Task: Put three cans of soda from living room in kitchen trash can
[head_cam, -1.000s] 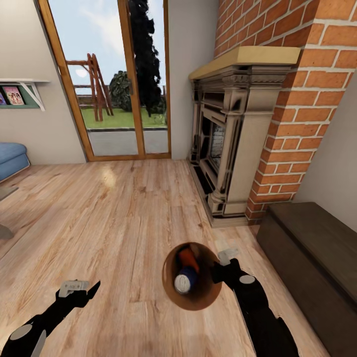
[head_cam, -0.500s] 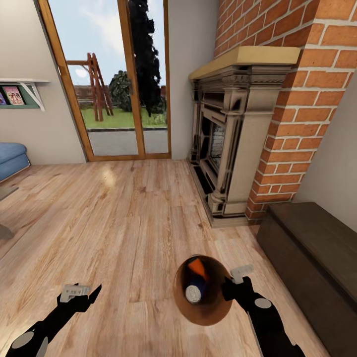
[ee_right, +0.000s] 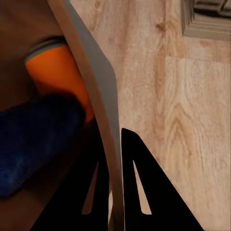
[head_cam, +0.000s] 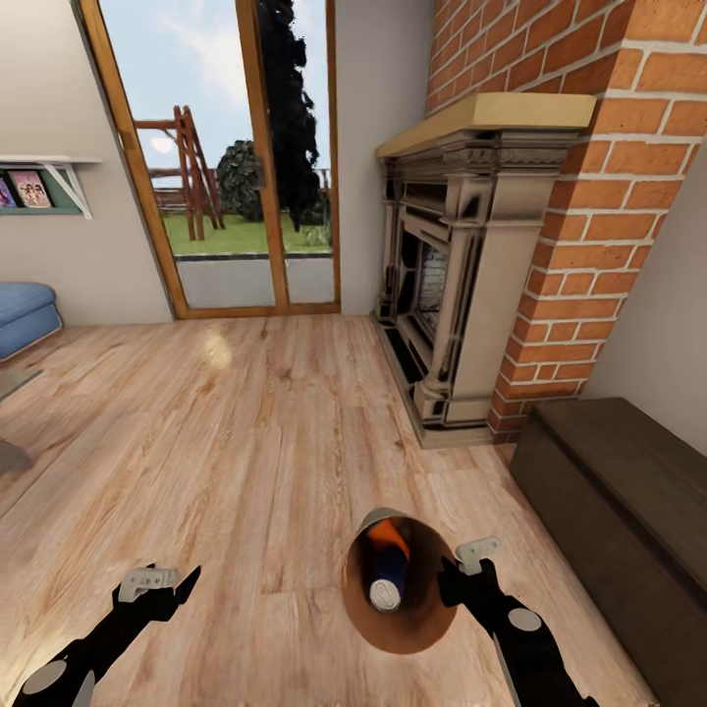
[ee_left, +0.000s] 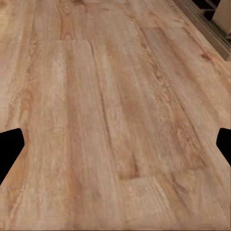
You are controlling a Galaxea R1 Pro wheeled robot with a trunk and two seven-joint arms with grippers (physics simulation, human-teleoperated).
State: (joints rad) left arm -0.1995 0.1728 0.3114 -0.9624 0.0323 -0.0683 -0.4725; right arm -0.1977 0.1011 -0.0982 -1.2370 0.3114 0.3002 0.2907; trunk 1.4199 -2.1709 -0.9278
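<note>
- My right gripper (head_cam: 460, 579) is clamped on the rim of the tash can (head_cam: 422, 628), one finger inside the wall and one outside.
- In the right wrist view, my right gripper (ee_right: 113, 192) shows two dark fingers (ee_right: 139, 187) closed against the thin pale wall of the tash can (ee_right: 98, 103).
- The tash can is tilted, its wide mouth turned up toward my head camera, showing its glossy brown inside.
- Two cans of soda (head_cam: 387, 574) lie inside it, just beside my right gripper on the inner side: a bright orange one at the far end, and a dark blue one with its silver top facing up.
- From the right wrist, one can of soda (ee_right: 57, 79) sits close against the inside wall, its orange body touching the dark blue can next to it.
- I can see two cans in there.
- My left gripper (head_cam: 157, 581) hangs well apart from the tash can, on the far side from my right gripper; its fingers stand spread, holding nothing.
- In the left wrist view, the wood floor (ee_left: 110, 110) lies beyond the left gripper.
- Ahead of both grippers, well away, stand the stone fireplace (head_cam: 452, 285), the red brick chimney (head_cam: 599, 187) and wood-framed glass doors (head_cam: 231, 167).
- A dark wooden bench (head_cam: 619, 501) lies just beyond my right gripper's outer side.
- A blue sofa (head_cam: 25, 314) sits far off past my left gripper.
</note>
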